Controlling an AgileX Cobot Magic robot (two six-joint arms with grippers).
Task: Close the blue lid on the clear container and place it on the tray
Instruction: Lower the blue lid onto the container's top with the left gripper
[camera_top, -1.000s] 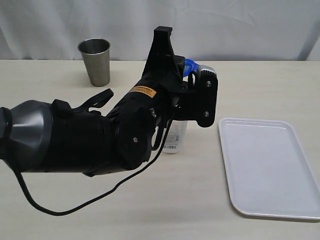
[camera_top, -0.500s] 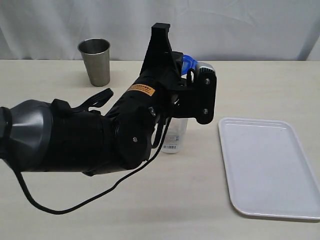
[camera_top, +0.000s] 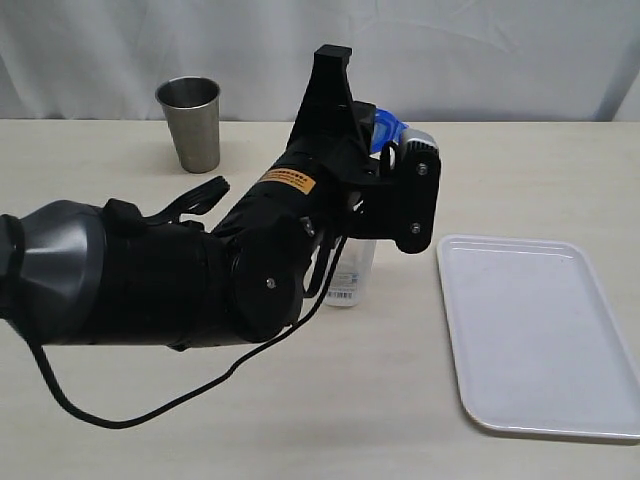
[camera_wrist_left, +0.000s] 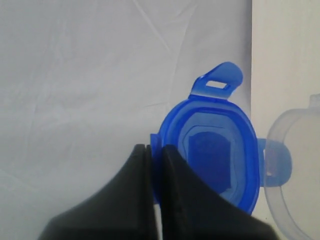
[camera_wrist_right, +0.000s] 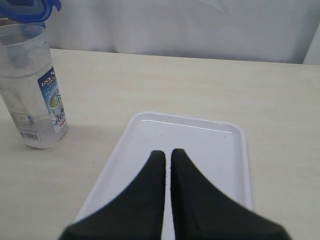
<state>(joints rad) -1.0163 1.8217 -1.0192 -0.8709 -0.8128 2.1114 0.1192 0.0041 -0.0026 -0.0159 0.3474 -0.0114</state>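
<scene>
The blue lid (camera_wrist_left: 215, 150) is pinched by the left gripper (camera_wrist_left: 155, 150) above the container (camera_wrist_right: 32, 85), which stands straight up. The right gripper (camera_wrist_right: 168, 153) is pressed together.

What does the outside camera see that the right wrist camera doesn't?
Only the exterior view shows the steel cup at the back of the table and the big black arm that hides most of the clear container. Only the right wrist view shows the right tool, its two fingers nearly touching, and the container's side with nothing in front of it. Both show the white tray, the container, the blue lid at its top, and the table.
</scene>
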